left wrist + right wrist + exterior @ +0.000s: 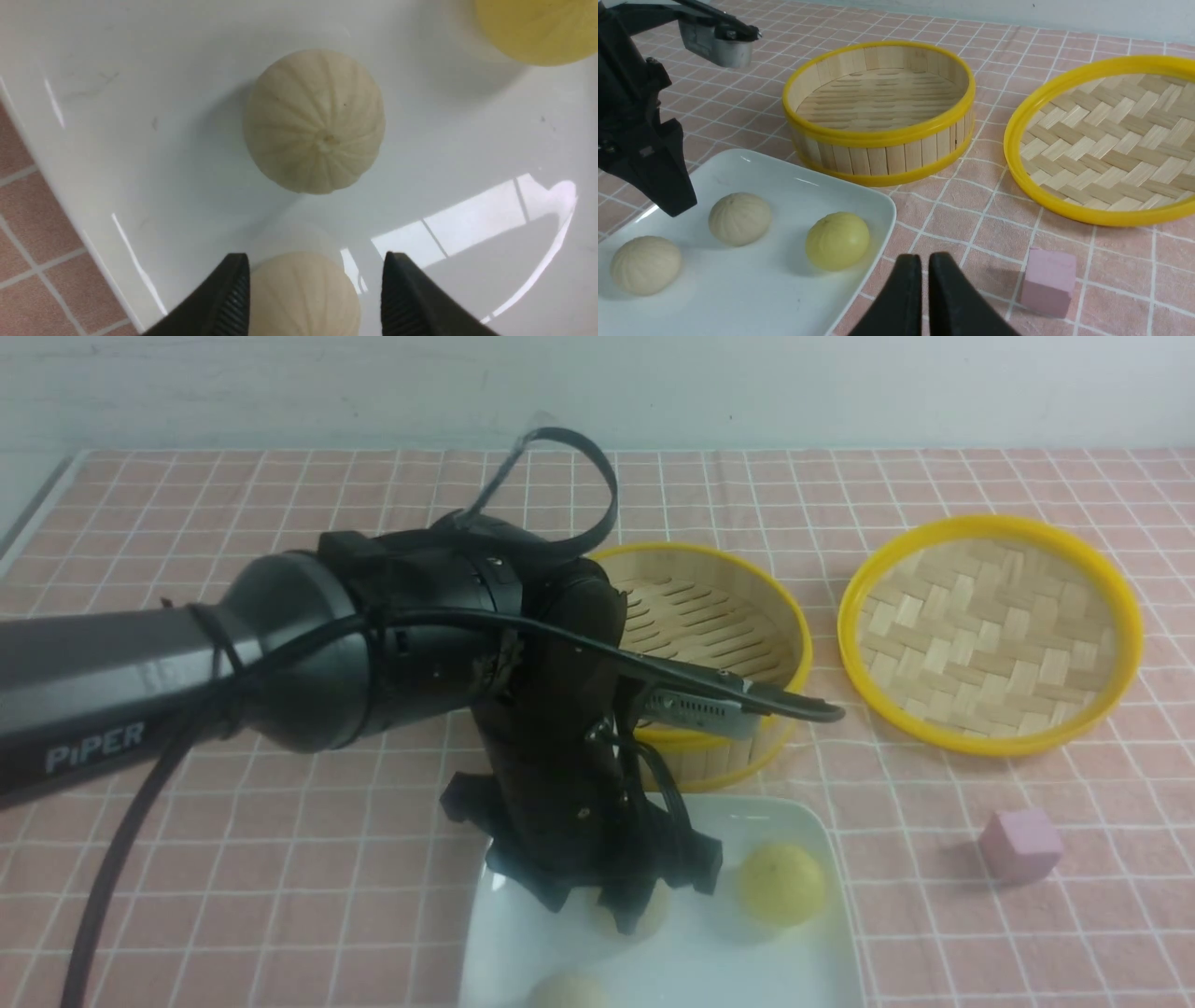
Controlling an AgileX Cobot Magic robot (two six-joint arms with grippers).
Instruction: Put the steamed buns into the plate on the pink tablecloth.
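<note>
The white square plate (810,959) lies on the pink tablecloth (280,859) at the near middle. All three steamed buns rest in it: the yellow-green one (782,884), a beige one (658,913) half hidden under my left gripper, and a beige one (569,992) at the frame's bottom edge. My left gripper (597,905) points down over the plate and is open. In the left wrist view (314,255) one beige bun (303,298) lies between the spread fingers, with a gap on one side; another (314,121) lies beyond the tips. My right gripper (924,261) is shut and empty, held well above the table.
An empty round bamboo steamer basket (728,616) with a yellow rim stands just behind the plate. Its woven lid (990,635) lies upturned at the right. A small pink cube (1019,845) sits on the cloth right of the plate, well beyond my right gripper's fingertips.
</note>
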